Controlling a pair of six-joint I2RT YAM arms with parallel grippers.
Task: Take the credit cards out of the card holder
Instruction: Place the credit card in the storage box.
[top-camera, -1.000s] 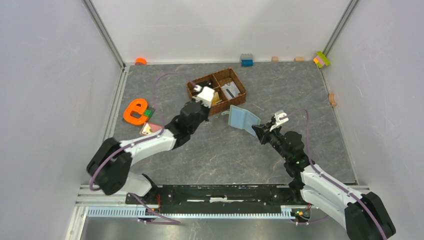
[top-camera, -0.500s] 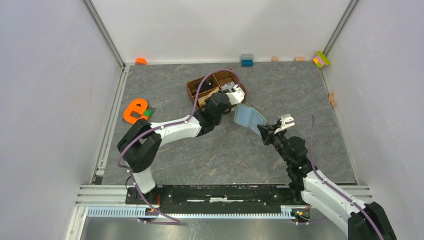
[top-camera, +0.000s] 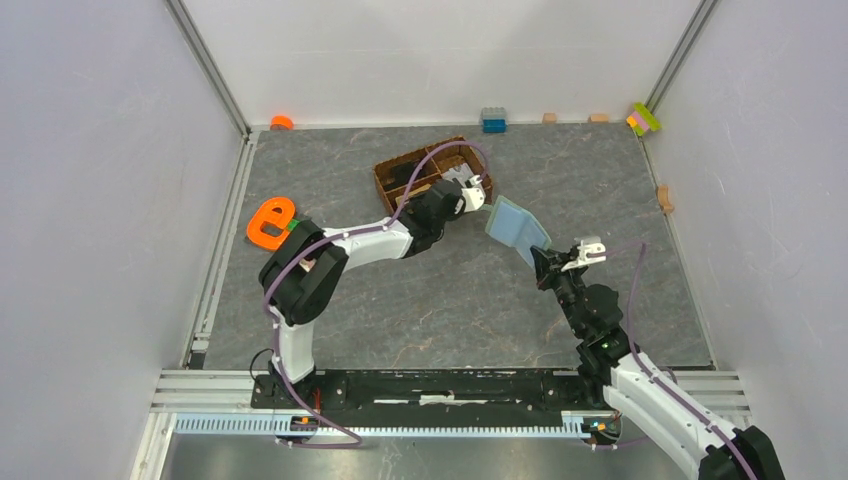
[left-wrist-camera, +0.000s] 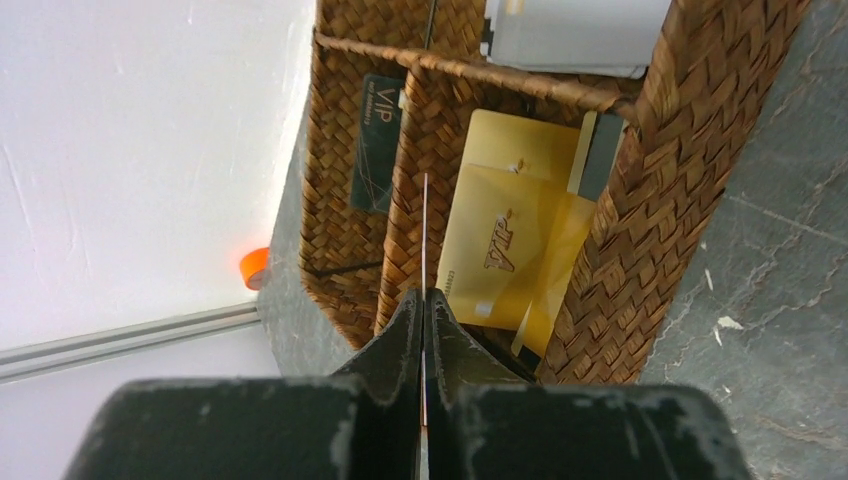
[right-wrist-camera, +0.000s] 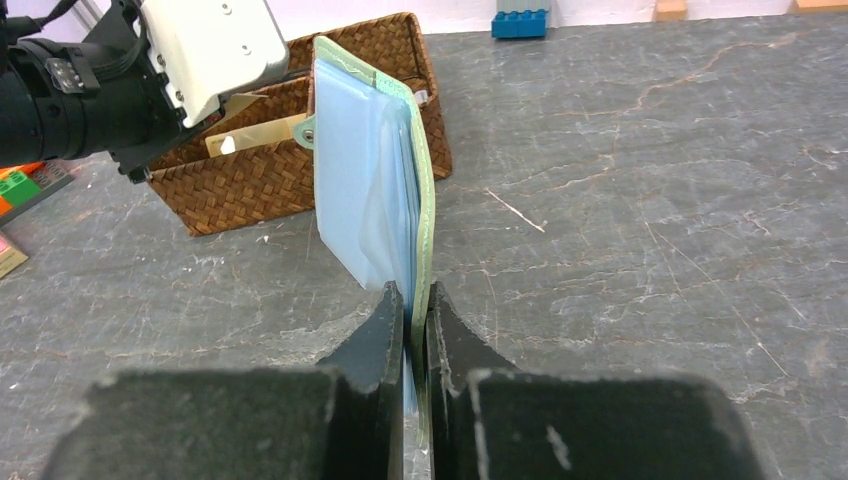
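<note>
**Both claws pinching: holder on the right, card on the left**

The right claw (right-wrist-camera: 412, 305) is pressing its two fingers together on the bottom edge of the card holder (right-wrist-camera: 365, 190). It is holding the holder upright and clear of the grey surface (right-wrist-camera: 650, 200). In the right wrist view the holder is standing in the centre of the frame. Its pale blue inside is facing left and its sage-green cover is showing as a thin band along the right edge. A small tab with a snap is sticking out at its upper left. In the overhead view it is sitting right of centre, just right of the brown wicker basket (left-wrist-camera: 690, 150).

The left claw (left-wrist-camera: 423, 300) is squeezed tight on a credit card (left-wrist-camera: 424, 230) that is showing only edge-on. The card is appearing as a thin pale line running straight up from the fingertips. In the left wrist view, that line is crossing the woven divider between two of the basket's compartments. Whether the card is touching the wicker cannot be told.

Gold cards (left-wrist-camera: 500, 240) are lying overlapped in the compartment to the right of the line. A dark green card marked VIP (left-wrist-camera: 377, 140) is lying in the one to the left. In the overhead view the left claw's fingers are hanging over the basket compartment with the gold cards, well apart from the holder. An orange letter e (top-camera: 268, 222) is lying at the left of the surface, and a blue brick (top-camera: 493, 120) is sitting against the far wall.
</note>
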